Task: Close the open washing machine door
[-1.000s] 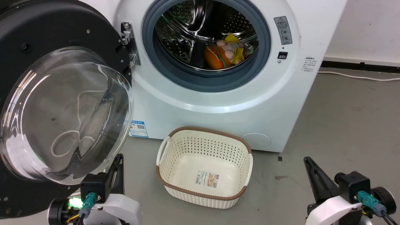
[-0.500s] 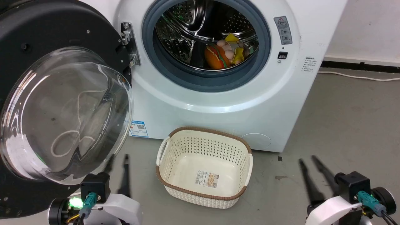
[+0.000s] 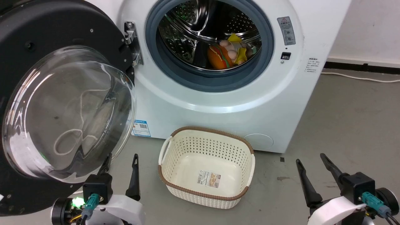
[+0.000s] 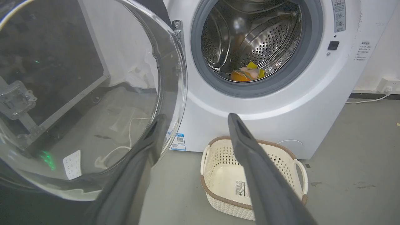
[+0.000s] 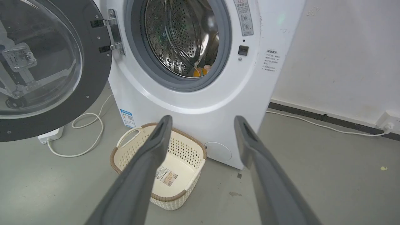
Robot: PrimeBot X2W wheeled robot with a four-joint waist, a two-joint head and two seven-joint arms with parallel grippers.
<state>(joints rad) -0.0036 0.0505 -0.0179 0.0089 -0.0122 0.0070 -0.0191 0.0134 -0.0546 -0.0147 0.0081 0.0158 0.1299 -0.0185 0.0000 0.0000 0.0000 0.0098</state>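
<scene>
- at the left of the head view, the large round washing machine door with its wide glossy black rim and domed clear glass centre [image 3: 67, 115] stands swung wide open, glass bowl facing the robot.
- a metal hinge [image 3: 132, 40] joins the door's right edge to the big white front-loading washing machine [image 3: 218, 106], which stands behind it and to the right.
- the machine's round mouth is uncovered: a grey rubber seal [image 3: 206, 83] rings a perforated steel drum [image 3: 184, 28], and soft toys in orange, yellow and pale pink [image 3: 226, 54] lie at the drum's bottom.
- a small blue sticker [image 3: 141, 128] sits low on the machine's front, just beside the edge of the glass dome as the head camera sees it.
- the left gripper [image 3: 122, 156] is at the lower left, just under the door's glass, its two long dark fingers spread apart with nothing between them.
- from the left wrist camera, one of its fingers [image 4: 137, 165] overlaps the lower edge of the glass dome; whether it touches cannot be told.
- the right gripper [image 3: 309, 158] is at the lower right, likewise spread wide and holding nothing, over the grey floor [image 3: 343, 125] and well apart from the door.
- a cream perforated plastic basket with a brown woven rim [image 3: 207, 128] sits on the floor in front of the machine, between the two grippers, a paper label on its bottom.
- a white cable [image 5: 73, 155] loops on the floor below the door.
</scene>
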